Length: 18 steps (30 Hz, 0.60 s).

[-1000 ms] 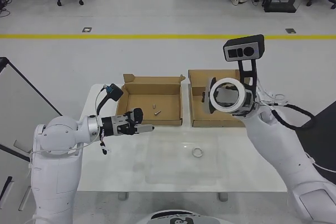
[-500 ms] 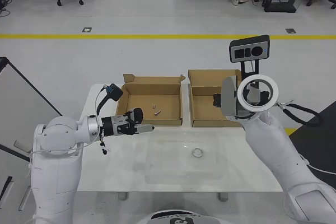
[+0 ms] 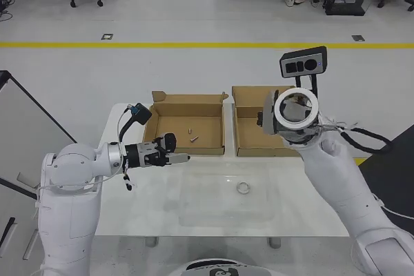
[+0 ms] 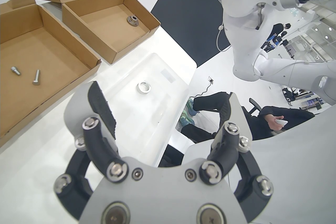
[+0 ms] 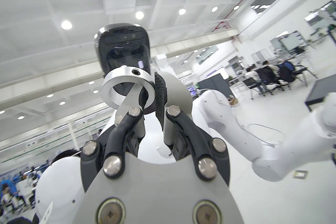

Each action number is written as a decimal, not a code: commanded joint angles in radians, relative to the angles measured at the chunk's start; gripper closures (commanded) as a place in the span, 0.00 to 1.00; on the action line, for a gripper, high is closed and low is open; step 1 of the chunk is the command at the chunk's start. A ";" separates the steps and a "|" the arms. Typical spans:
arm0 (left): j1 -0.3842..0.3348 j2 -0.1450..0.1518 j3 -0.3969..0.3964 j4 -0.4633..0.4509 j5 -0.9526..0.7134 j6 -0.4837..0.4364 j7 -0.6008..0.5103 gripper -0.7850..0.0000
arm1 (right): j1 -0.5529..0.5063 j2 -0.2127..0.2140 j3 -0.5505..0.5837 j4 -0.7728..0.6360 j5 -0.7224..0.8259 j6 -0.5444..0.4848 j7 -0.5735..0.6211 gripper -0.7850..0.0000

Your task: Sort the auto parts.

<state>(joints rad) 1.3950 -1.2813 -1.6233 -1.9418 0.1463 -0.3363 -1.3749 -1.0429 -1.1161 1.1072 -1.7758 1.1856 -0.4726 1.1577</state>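
Right tool, raised over the right box, pinched a ring through its bore, seemingly for inspection before sorting; left tool hung wide open over the desk near a second ring.

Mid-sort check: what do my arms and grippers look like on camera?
The left arm and right arm have glossy white rounded shells, with black cables looped near the wrists. The left gripper and right gripper match: grey metal palm plate, silver screws, black linkages, pale fingers with black ribbed pads.
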 commanded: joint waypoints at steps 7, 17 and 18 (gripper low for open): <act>0.000 0.000 0.000 0.000 0.000 0.000 0.000 0.00 | -0.153 0.064 0.290 0.022 -0.426 0.161 -0.011 1.00; 0.000 0.000 0.000 0.000 0.000 0.000 0.000 0.00 | -0.266 0.144 0.586 -0.071 -1.157 0.436 0.036 1.00; 0.000 0.000 0.000 0.000 0.000 0.000 0.000 0.00 | -0.258 0.151 0.594 -0.087 -1.241 0.448 0.055 1.00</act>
<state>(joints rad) 1.3950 -1.2813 -1.6232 -1.9418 0.1463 -0.3363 -1.3749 -1.3091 -0.9731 1.6907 -1.8439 0.1209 -0.0422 1.1915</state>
